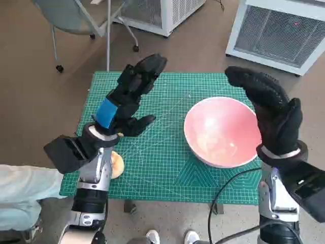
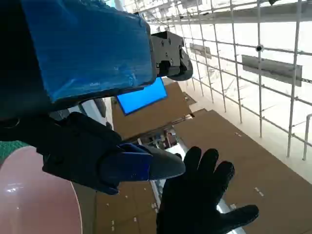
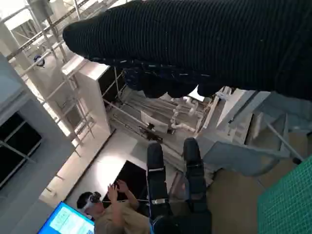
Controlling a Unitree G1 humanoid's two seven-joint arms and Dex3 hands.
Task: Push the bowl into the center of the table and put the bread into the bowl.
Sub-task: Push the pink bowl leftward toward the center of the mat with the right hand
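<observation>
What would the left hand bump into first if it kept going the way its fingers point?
Probably nothing on the table: the left hand points past the mat's far edge, up and to the right. Depth is unclear.

Head camera looks steeply down; wrist cameras face outward.

The pink bowl [image 1: 222, 133] sits empty and upright by my right side. The tan bread [image 1: 117, 165] lies near my left edge.
</observation>
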